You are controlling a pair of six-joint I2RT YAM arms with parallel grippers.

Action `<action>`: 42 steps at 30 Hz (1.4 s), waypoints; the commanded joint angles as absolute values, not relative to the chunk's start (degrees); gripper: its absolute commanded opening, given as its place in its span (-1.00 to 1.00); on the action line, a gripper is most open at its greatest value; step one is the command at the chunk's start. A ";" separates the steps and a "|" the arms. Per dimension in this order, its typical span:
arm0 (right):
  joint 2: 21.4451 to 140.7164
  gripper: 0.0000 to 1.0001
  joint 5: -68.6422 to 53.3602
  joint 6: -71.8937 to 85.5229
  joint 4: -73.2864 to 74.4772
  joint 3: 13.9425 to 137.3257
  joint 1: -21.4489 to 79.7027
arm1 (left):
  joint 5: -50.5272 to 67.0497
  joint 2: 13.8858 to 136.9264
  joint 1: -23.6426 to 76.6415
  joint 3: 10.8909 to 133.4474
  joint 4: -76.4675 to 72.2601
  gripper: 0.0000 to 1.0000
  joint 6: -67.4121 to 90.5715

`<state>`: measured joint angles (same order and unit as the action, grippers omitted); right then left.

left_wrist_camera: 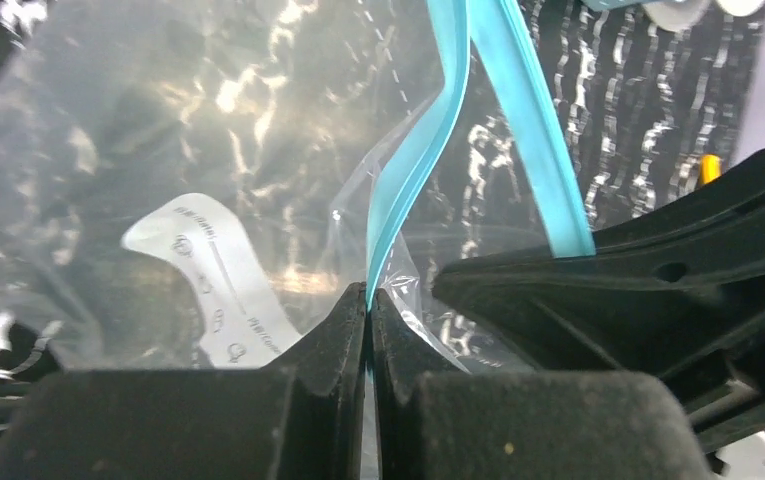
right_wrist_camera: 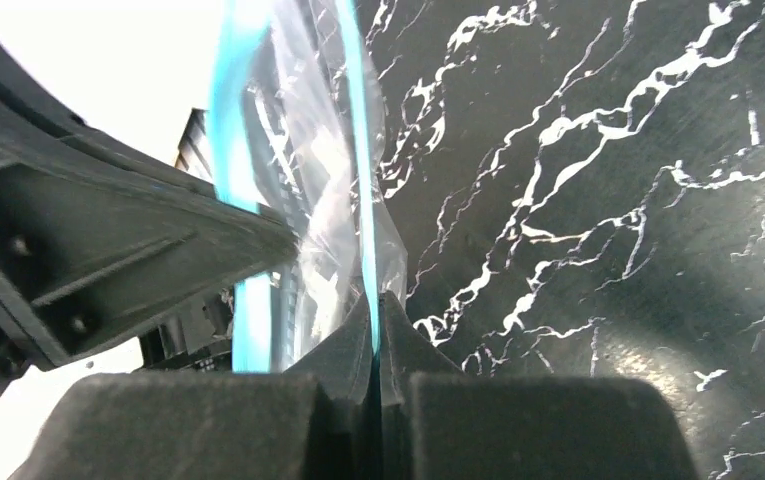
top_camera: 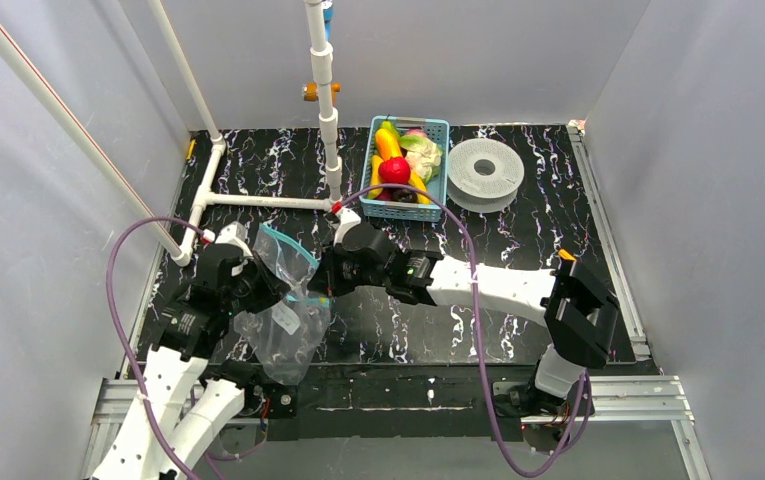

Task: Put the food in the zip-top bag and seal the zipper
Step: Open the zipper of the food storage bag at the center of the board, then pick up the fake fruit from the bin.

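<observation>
Left claw (left_wrist_camera: 369,300) is pinched fully shut on the zipper (left_wrist_camera: 420,160), one pale-blue lip of the strip rising from between its fingertips. Right claw (right_wrist_camera: 376,312), just beside it, is clamped equally tight on what appears to be the opposite lip of the same strip.

Between them the zip-top bag (top_camera: 283,325) hangs above the desk (top_camera: 518,250). Its clear, crinkled body sags below the left claw and its mouth bows into a loop between the two grips. I judge this to be the reason for the double hold: with each claw on one side, the mouth can be drawn apart and kept facing up for loading.

Nothing shows inside the bag. The food (top_camera: 398,165) lies well beyond the right claw, heaped in the blue basket (top_camera: 440,127) at the far side of the desk. A red apple (top_camera: 394,169) sits on top, between a yellow banana (top_camera: 388,142) and a pale cauliflower (top_camera: 426,155).

The task looks barely begun. With both claws occupied, one must probably let go to fetch a piece. The limp film may then fold and close the mouth.
</observation>
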<state>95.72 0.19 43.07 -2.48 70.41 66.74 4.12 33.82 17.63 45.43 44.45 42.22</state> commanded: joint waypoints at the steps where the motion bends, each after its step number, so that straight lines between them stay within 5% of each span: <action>1: 93.68 -0.97 -1.59 45.59 -6.03 67.60 62.97 | -5.75 38.45 17.76 51.38 46.36 -1.00 28.12; 6: 94.25 -0.87 -2.77 43.47 -6.64 66.71 62.23 | -3.86 41.05 17.82 50.28 40.85 -1.00 19.14; 18: 86.85 0.31 -2.46 28.33 2.93 66.56 54.72 | -2.51 44.26 17.71 44.71 34.27 -1.00 15.40; 29: 91.23 0.94 -1.64 28.48 8.57 75.96 36.90 | -1.70 43.04 17.70 44.04 34.74 -1.00 16.59; 42: 117.14 0.97 12.71 10.00 16.89 105.53 32.70 | -0.20 43.95 17.80 43.94 34.32 -1.00 16.62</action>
<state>113.51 9.21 17.28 15.51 99.48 32.73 -0.95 43.48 17.96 44.47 34.48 16.95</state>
